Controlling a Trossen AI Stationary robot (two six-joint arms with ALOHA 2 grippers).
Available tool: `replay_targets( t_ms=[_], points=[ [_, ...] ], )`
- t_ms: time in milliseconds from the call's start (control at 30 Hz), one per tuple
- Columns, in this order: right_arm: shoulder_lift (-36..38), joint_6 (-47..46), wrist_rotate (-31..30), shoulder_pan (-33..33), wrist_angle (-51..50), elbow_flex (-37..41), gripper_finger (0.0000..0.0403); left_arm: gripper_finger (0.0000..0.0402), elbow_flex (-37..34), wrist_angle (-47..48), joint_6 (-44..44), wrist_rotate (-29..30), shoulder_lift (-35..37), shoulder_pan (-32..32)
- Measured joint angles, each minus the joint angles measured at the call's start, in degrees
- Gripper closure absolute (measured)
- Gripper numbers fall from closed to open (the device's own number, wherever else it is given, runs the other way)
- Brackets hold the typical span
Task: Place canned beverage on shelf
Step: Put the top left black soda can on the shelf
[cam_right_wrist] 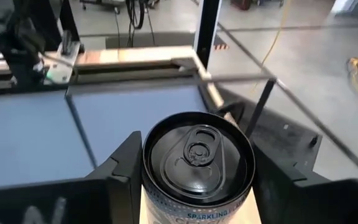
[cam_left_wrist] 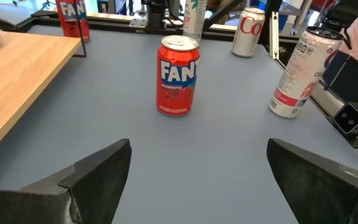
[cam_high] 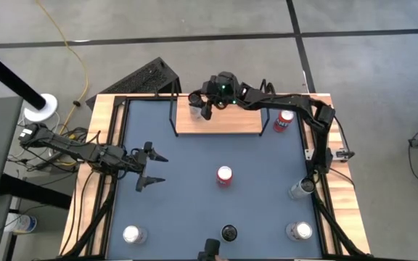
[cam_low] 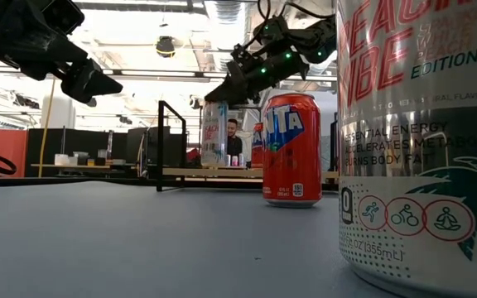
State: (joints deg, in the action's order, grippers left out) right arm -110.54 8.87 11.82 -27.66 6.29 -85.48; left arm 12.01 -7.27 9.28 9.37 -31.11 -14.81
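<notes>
The shelf [cam_high: 227,122], a light-wood board on a black wire frame, stands at the table's far side. A slim silver can with a black top [cam_right_wrist: 197,158] stands upright on the board's left end [cam_high: 194,103], also in the low view [cam_low: 214,132]. My right gripper [cam_high: 200,106] reaches in from the right and is shut on this can's top. My left gripper [cam_high: 151,168] hovers open and empty over the table's left part; in its wrist view [cam_left_wrist: 197,180] it faces a red Fanta can [cam_left_wrist: 179,74] that stands at the table's middle [cam_high: 224,175]. My right gripper pinches the slim can just below its top rim [cam_right_wrist: 146,180], one finger [cam_right_wrist: 123,165] on each side. The fingers come from above, slanting down from the table's right. The can is upright, its bottom on or just above the board's left end [cam_right_wrist: 140,208].
A red can [cam_high: 284,119] stands just right of the shelf. More cans stand at the right edge [cam_high: 300,190] and along the near edge [cam_high: 301,230] [cam_high: 131,234] [cam_high: 228,233]; one [cam_low: 421,141] fills the low view's right. A person [cam_low: 234,136] shows beyond the table.
</notes>
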Motion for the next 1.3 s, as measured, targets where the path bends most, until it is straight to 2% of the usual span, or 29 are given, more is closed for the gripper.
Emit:
replay_targets(
  t_ms=[367, 833, 1133, 1300],
  points=[
    [-0.15, 1.52, 6.48, -4.48, 2.26, -2.49, 0.0201, 0.0038, 0.00, 0.04, 0.00, 0.02, 0.01, 0.01],
    [-1.88, 0.35, 6.30, -5.71, 3.87, -3.00, 0.0200, 0.0038, 0.02, -1.39, -1.44, 0.04, 0.01, 0.01],
    [-4.98, 0.56, 6.03, -6.29, 1.00, -8.27, 0.0200, 0.0038, 0.02, -1.25, -1.22, -0.13, 0.01, 0.00],
    [-5.09, 0.95, 6.12, -7.07, -1.51, -8.53, 0.0200, 0.0038, 0.02, -1.25, -1.22, -0.13, 0.02, 0.01]
  ],
)
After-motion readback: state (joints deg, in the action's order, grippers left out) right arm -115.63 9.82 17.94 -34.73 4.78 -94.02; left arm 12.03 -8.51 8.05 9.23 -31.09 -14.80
